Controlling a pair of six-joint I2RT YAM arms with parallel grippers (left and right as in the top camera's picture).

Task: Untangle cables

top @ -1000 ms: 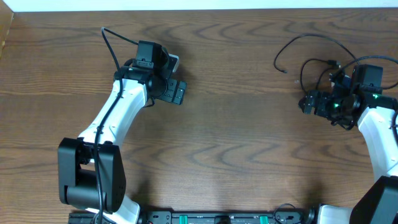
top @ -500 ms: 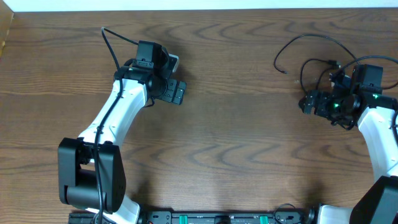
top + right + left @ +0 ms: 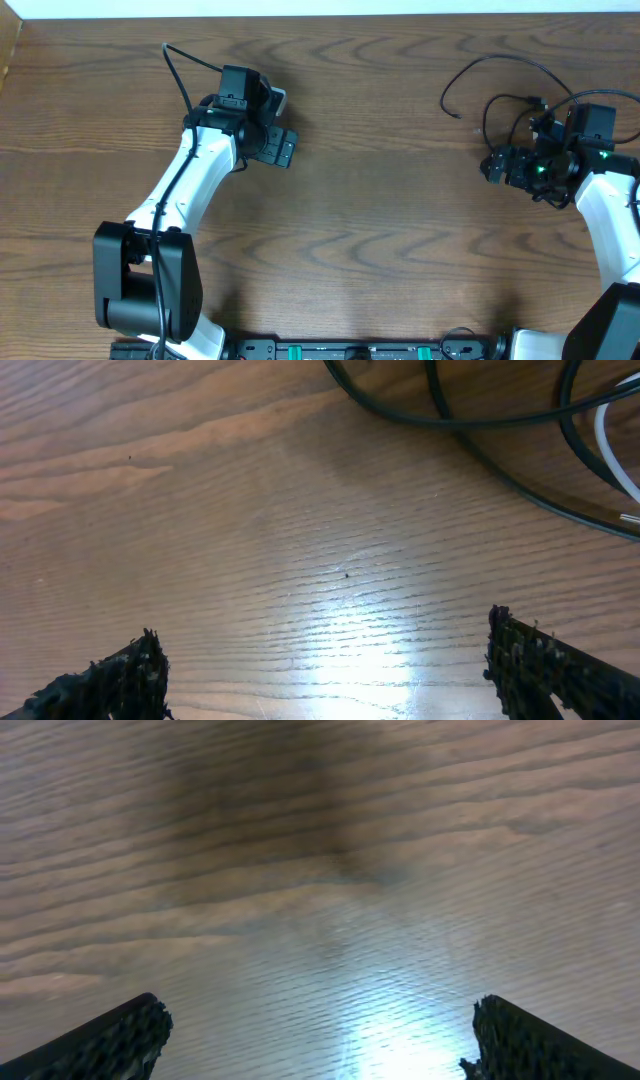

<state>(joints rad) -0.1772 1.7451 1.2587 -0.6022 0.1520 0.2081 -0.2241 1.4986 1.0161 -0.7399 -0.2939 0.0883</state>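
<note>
Your right pincer (image 3: 497, 165) hangs with jaws spread wide and empty just beside the cables (image 3: 500, 58). They lie heaped at the far right of the counter (image 3: 380, 200), partly hidden under the right arm's wrist. Your left pincer (image 3: 282, 148), likewise wide apart and holding nothing, hovers over bare wood on the left, well apart from them.

In the right wrist view, black cords (image 3: 470, 423) cross along the top of the frame, with a white cord (image 3: 600, 435) looping in beside them. None lies between the fingertips.

The cords look light, limp and thin. Expect them to drag one another when pulled and to slip from a loose pinch, and the small plugs may snag in a loop. Your best hold is probably a free run of black cord, such as the open arc reaching toward the centre, rather than the knot itself.

The tangle sits near the counter's far edge, and the counter's right edge is out of view, so room there is likely tight. The broad bare stretch between the two arms is where you can draw a cord out and lay it straight.
</note>
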